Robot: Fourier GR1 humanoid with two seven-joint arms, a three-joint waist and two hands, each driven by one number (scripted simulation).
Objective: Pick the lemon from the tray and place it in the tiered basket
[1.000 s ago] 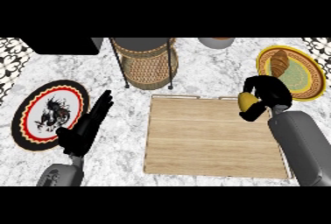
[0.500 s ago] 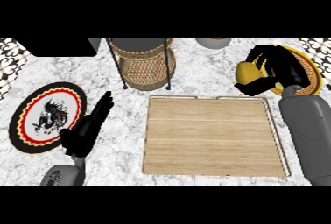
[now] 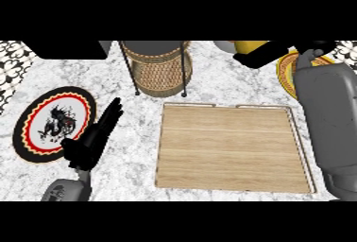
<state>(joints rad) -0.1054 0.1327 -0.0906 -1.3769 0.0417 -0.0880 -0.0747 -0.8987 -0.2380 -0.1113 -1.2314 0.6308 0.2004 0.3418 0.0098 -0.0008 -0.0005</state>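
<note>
The right hand [image 3: 268, 53] has risen to the far edge of the view since half a second ago, its fingers curled round the lemon [image 3: 250, 46], which shows as a yellow patch just above them. Hand and lemon now hang over the bench [image 3: 223, 80] between the tiered basket [image 3: 157, 66], off to the hand's left, and the yellow plate [image 3: 287, 71], which the grey forearm now largely covers. The wooden tray [image 3: 230, 146] lies below the hand, nearer the robot. The left hand [image 3: 94, 137] rests unchanged, fingers straight, beside the black plate [image 3: 55, 123].
</note>
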